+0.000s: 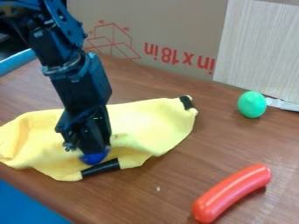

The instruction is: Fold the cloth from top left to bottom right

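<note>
Cloth (149, 127), yellow and rumpled, lies on the wooden table (140, 197) before a cardboard sheet (175, 26) in our camera view. We see the gripper (95, 155) over its near side, hiding some fabric; whether it is open or closed, we can't tell. The left frame edge cuts the cloth off.

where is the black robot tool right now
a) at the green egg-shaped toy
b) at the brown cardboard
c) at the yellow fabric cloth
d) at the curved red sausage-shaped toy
c, the black robot tool is down at the yellow fabric cloth, right by the black strip on the cloth's lower edge.
</note>
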You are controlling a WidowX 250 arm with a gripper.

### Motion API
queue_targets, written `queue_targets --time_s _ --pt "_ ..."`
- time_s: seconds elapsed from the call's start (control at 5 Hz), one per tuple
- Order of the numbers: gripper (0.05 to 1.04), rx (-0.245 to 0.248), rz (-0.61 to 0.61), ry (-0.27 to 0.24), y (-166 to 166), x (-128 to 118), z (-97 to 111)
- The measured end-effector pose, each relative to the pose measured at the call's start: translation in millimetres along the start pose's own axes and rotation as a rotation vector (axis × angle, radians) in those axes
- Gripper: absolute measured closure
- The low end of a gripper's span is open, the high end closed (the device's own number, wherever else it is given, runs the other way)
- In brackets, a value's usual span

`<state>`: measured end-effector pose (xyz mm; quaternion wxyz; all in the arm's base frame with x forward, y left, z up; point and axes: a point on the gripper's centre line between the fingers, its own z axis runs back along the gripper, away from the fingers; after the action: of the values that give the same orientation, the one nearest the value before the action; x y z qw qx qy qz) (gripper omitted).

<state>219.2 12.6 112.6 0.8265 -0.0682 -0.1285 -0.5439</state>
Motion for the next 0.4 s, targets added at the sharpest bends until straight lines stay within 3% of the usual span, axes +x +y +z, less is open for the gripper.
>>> queue_targets --time_s 0.2,0.4 --pt "0.220 0.006 0.011 -0.015 4 -2 7" --pt "0.080 -0.001 0.030 -0.019 10 -1 18"
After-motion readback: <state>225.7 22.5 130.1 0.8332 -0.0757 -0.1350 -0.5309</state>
